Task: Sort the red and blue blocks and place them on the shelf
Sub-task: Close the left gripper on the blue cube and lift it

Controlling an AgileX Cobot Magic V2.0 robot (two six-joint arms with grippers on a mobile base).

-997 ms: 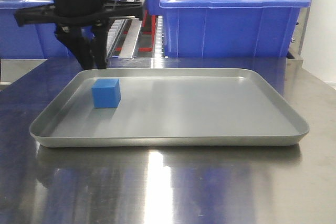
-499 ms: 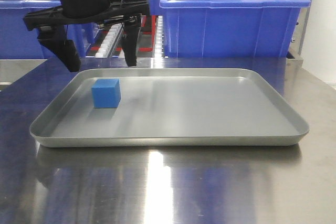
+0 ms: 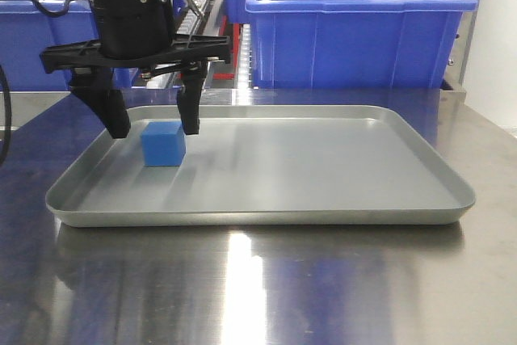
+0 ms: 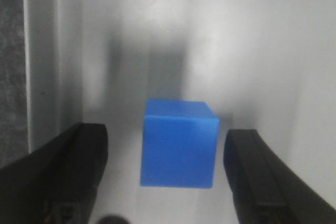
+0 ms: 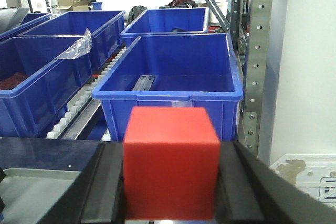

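A shiny steel surface [image 3: 258,288] fills the foreground and carries a shallow grey tray [image 3: 266,217]. The blue block [image 3: 163,147] sits flat on the tray floor, near its left side. The left end effector [image 3: 155,128] hangs low over the block with its two black fingers spread wide. One finger is on each side of the block, with a gap at both faces. A large blue bin [image 3: 355,38] stands behind the tray. In its own camera view, the right end effector [image 5: 170,187] is clamped on the red block [image 5: 170,161], which is squeezed between its fingers. Other blue bins [image 5: 173,72] stand beyond it.
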